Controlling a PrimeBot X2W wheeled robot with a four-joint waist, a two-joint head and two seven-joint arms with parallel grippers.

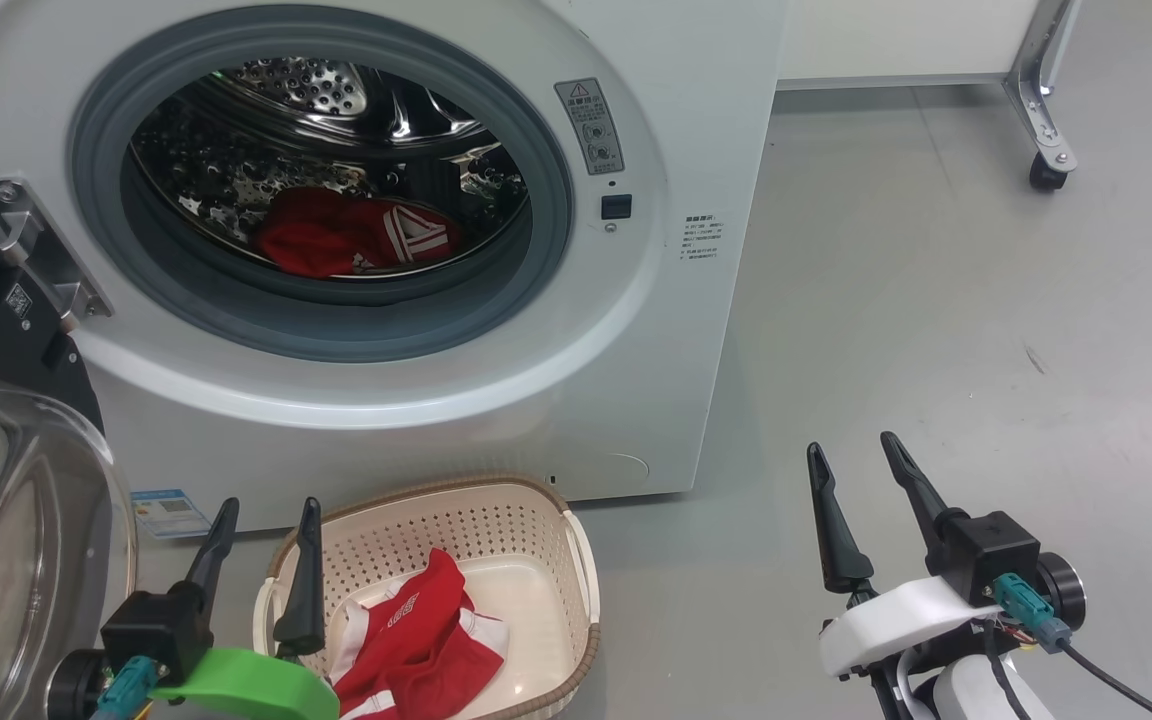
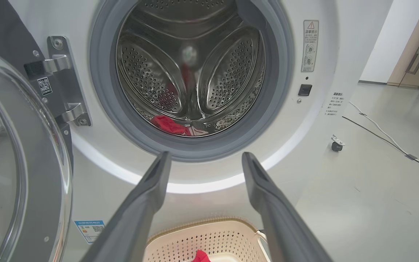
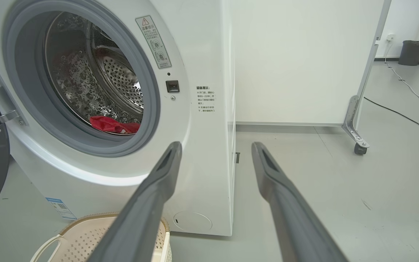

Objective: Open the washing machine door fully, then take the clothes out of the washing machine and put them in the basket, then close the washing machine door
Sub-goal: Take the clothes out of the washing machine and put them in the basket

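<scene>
**A:** Where is everything?

**B:** The washing machine door hangs swung out at 8 o'clock in the head view, with its glass bowl facing the camera. One red garment lies in the basket at 6 o'clock. More red, white-striped clothes sit low in the drum of the washing machine, around 11 o'clock.

**A:** And the arms?

**B:** The left fingers are spread apart and empty, hovering over the basket's left rim at 7 o'clock. The right fingers are also apart and empty, over bare floor at 4 o'clock.

**A:** What could go wrong?

**B:** I see three risks. First, the clothes lie behind the grey rubber ring. A shallow reach would probably catch only one fold, and the garment could then snag on the ring's lip and slip out. It might land on the floor and not in the basket.

**A:** Second?

**B:** The door's bowl sits just beside the left arm. If that arm swings wide on its way to the drum, it could knock the door partly shut and narrow the opening.

**A:** Third?

**B:** The basket stands close under the opening and looks light. A low pass could shove it aside, so the drop would miss. Shutting the door before the drum is emptied would trap fabric in the ring.
</scene>
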